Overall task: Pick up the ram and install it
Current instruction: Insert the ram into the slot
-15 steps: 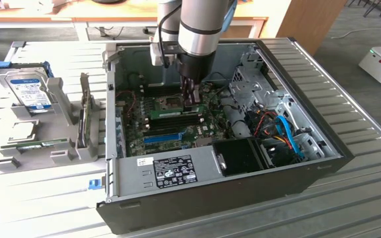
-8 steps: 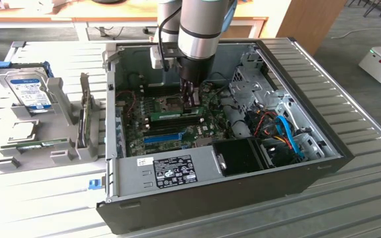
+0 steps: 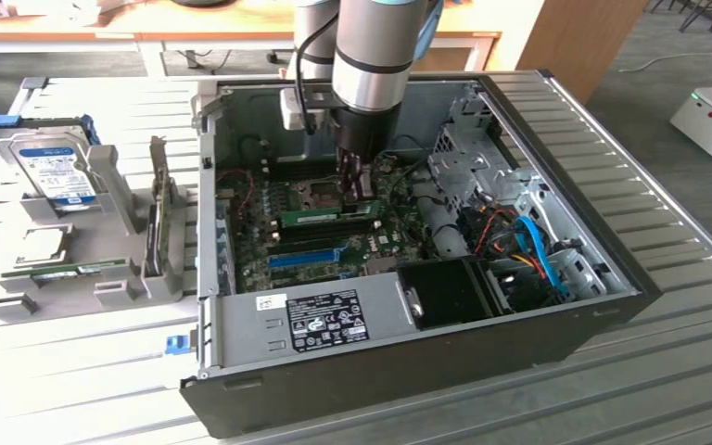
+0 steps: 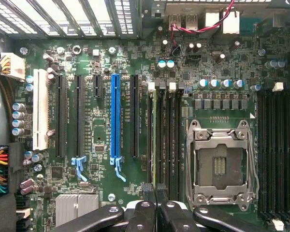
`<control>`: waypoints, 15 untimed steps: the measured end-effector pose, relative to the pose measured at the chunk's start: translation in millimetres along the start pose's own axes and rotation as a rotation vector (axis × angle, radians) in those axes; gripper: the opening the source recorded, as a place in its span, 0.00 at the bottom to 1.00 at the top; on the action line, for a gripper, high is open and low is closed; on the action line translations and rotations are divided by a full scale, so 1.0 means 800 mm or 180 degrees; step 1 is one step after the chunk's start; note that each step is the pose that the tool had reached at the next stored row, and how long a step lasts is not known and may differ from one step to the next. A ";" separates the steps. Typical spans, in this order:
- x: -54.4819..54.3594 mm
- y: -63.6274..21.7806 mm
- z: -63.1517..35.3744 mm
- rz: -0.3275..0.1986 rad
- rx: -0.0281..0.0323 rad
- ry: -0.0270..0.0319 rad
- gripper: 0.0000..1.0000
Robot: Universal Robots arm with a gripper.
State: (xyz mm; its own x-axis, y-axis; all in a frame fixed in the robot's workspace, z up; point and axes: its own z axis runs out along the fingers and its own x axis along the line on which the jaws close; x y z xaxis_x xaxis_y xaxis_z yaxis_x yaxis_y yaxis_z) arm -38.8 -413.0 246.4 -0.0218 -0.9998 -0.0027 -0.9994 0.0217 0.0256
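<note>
Gripper (image 3: pixel 359 193) inside computer case (image 3: pixel 369 371), perhaps touching ram (image 3: pixel 319 219), slatted table (image 3: pixel 666 213), grey floor (image 3: pixel 653 65)

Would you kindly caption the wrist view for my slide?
Shut fingers over the memory slots, between the blue slot and the CPU socket.

The arm reaches straight down, wrist vertical, the end effector (image 3: pixel 359 192) held low, its fingers (image 4: pixel 147 193) pinched together.

Slatted table (image 3: pixel 678 306) — PC case (image 3: pixel 369 371), HDD rack (image 3: pixel 119 195)
</note>
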 end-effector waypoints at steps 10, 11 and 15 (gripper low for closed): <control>0.000 0.001 0.001 0.0000 0.0001 -0.0001 0.12; 0.000 0.001 0.001 0.0000 0.0001 0.0000 0.12; 0.000 0.001 0.004 0.0000 0.0000 0.0000 0.12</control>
State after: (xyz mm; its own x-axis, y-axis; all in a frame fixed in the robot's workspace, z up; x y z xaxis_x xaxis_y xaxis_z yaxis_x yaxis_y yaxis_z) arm -39.9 -413.0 243.4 -0.0217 -0.9998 -0.0028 -0.9994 0.0216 0.0255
